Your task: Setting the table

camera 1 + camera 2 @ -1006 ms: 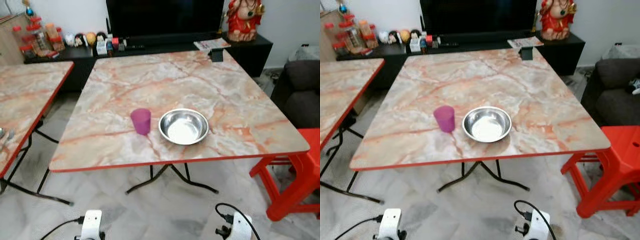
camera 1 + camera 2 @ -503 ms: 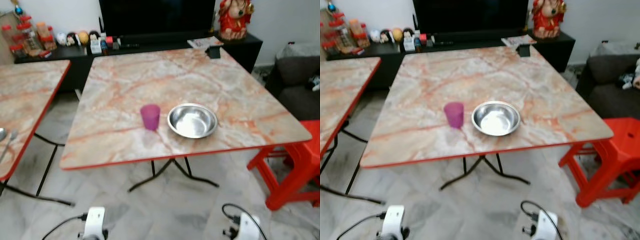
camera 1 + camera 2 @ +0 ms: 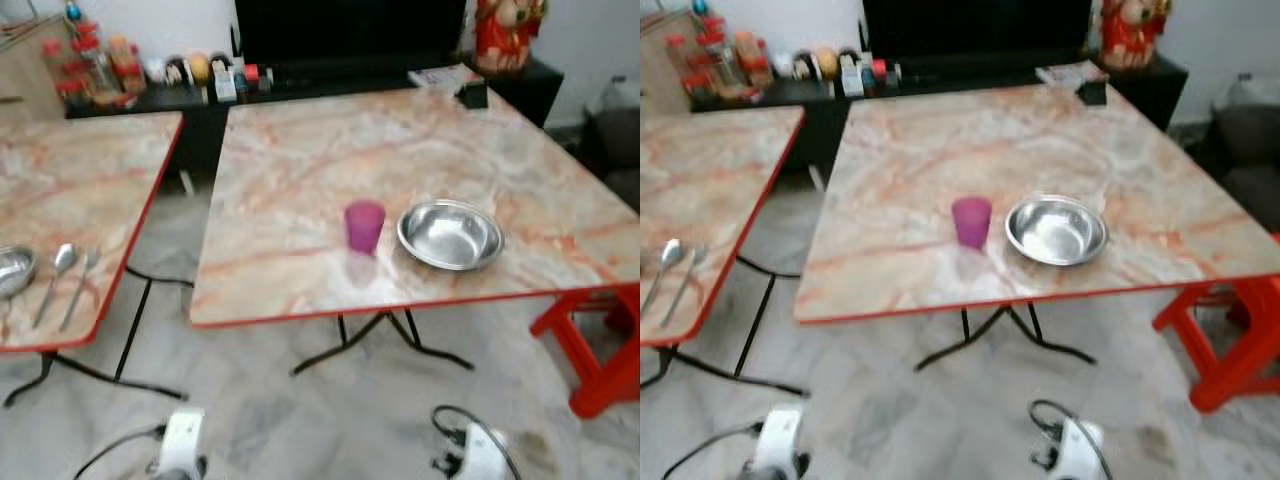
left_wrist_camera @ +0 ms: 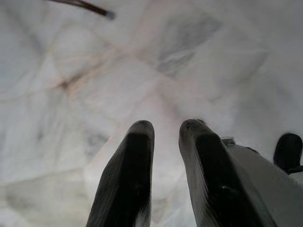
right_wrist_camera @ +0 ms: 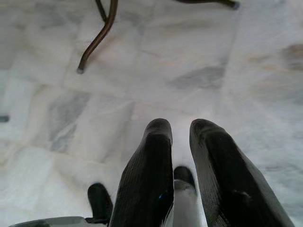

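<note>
A purple cup (image 3: pixel 364 225) stands upright just beside an empty steel bowl (image 3: pixel 450 234) on the marble-top table (image 3: pixel 300 170), well ahead of both grippers. The left gripper (image 4: pixel 165 130) and right gripper (image 5: pixel 180 130) hang low over the floor, fingers slightly parted, holding nothing.

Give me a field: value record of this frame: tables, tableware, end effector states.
main table: marble-pattern top, red edge
on main table: purple cup just left of steel bowl, both near the front edge, a small gap between them
side table: to the robot's left
on side table: spoon, fork, second steel bowl at the frame edge
left end effector: hanging over the floor, fingers slightly apart, empty
right end effector: hanging over the floor, fingers slightly apart, empty
seat: red stool at right
</note>
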Robot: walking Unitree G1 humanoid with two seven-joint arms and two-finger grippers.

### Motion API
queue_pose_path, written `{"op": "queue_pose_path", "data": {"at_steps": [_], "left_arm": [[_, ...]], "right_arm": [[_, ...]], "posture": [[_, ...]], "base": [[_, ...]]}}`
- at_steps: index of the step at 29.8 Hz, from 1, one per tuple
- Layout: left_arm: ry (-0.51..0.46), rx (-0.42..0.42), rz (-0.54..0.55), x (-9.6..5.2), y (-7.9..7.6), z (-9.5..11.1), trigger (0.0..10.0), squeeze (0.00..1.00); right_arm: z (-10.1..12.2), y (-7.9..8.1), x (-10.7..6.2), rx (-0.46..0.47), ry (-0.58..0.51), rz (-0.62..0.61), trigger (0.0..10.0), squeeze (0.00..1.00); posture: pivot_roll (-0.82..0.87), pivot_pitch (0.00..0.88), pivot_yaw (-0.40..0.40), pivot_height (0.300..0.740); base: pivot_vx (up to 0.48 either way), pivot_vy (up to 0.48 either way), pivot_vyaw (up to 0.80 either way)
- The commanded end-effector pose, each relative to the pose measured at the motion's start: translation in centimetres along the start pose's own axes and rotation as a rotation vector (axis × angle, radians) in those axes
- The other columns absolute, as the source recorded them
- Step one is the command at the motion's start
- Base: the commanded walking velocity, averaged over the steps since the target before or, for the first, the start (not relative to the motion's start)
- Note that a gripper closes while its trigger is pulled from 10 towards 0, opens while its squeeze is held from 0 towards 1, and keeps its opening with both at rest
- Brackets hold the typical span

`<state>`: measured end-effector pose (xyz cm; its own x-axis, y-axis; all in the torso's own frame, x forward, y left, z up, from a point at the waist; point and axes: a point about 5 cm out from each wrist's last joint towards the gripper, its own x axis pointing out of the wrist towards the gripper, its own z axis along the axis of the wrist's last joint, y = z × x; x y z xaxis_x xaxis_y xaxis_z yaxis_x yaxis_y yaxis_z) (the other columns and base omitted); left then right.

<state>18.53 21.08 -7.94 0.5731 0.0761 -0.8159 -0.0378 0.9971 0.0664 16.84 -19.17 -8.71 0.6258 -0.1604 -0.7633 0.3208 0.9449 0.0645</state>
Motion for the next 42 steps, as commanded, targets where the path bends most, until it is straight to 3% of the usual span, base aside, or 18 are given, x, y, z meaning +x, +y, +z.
{"op": "queue_pose_path", "data": {"at_steps": [1, 14, 17, 42], "left_arm": [[-0.007, 0.0, -0.015, 0.11, -0.59, 0.35, 10.0, 0.0], [-0.009, -0.006, -0.011, 0.12, -0.56, 0.43, 10.0, 0.0], [-0.006, -0.007, -0.012, 0.11, -0.61, 0.34, 10.0, 0.0], [-0.008, 0.009, -0.017, 0.12, -0.7, 0.4, 10.0, 0.0]], "right_arm": [[-0.26, -0.71, -0.11, 0.003, 0.008, -0.022, 10.0, 0.0], [-0.12, -0.37, -0.09, -0.012, -0.005, -0.009, 10.0, 0.0], [-0.24, -0.64, -0.11, 0.023, 0.002, -0.032, 10.0, 0.0], [0.06, -0.36, -0.01, -0.018, -0.003, -0.015, 10.0, 0.0]], "posture": [[-0.06, 0.0, 0.046, 0.74], [-0.06, 0.0, 0.046, 0.74], [-0.06, 0.0, 0.048, 0.74], [-0.06, 0.0, 0.053, 0.74]], "base": [[0.0, 0.304, 0.0], [0.0, 0.31, 0.16], [0.0, 0.307, 0.27], [0.0, 0.314, 0.0]]}}
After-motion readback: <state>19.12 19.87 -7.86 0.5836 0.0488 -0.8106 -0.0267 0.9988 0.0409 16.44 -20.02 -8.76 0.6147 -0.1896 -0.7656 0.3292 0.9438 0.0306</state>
